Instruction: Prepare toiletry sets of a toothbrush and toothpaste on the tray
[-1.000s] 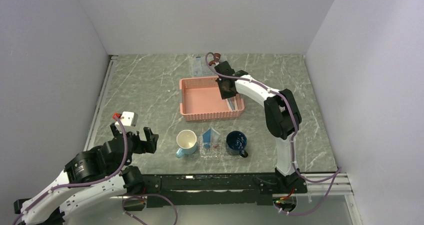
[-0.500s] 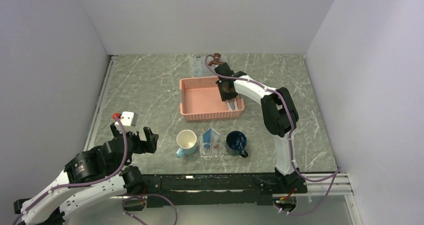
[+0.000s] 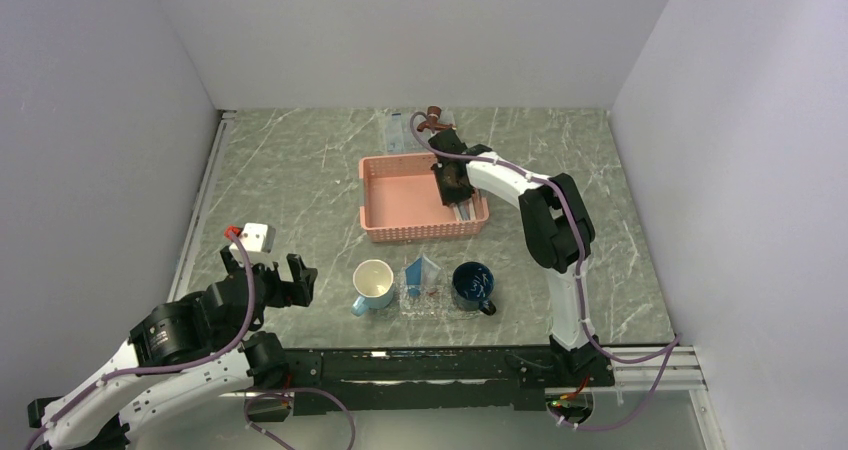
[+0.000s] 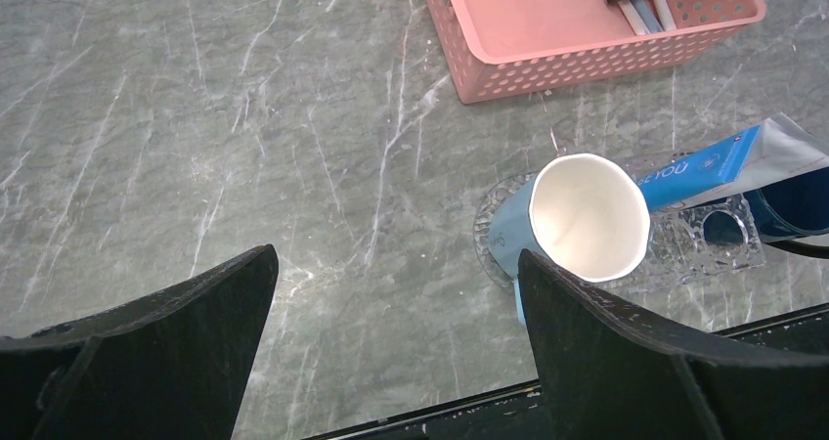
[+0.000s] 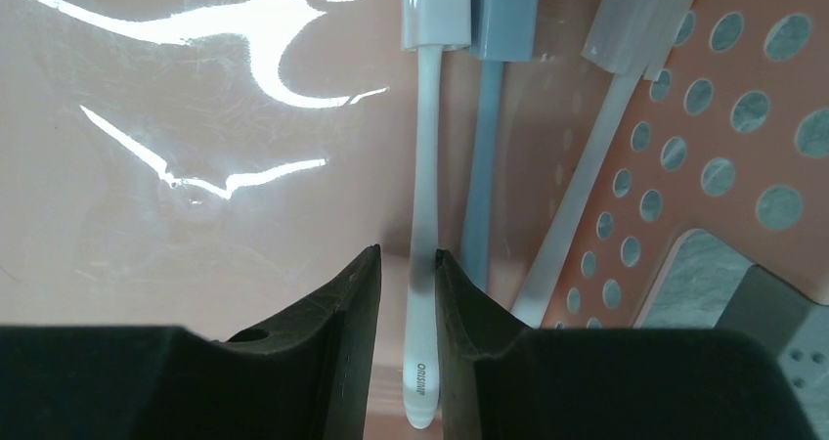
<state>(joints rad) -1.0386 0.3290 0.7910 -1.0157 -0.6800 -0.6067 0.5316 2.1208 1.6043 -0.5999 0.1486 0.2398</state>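
Right arm is stretched far across the table, elbow up, wrist pitched down. The right gripper [image 3: 455,185] sits low inside the right end of the pink basket [image 3: 400,198].

Left arm is folded back at the near-left corner. The left gripper [image 4: 396,264] hovers over bare table [image 4: 196,117], jaws wide apart, nothing between them.

The right wrist view shows the right jaws. They are narrowly apart, straddling the handle of a white toothbrush [image 5: 422,215] lying flat on the basket floor. A sliver of floor shows beside the handle, so not clamped. A grey-blue toothbrush [image 5: 484,166] lies just beside it, and a translucent one [image 5: 596,156] leans on the perforated wall.

Left wrist view gives the tray [image 4: 728,249] close up. It is clear and sits between the cream cup [image 4: 587,215] and the dark blue mug [image 3: 472,283], with a toothpaste [image 4: 699,166] tube propped in it.
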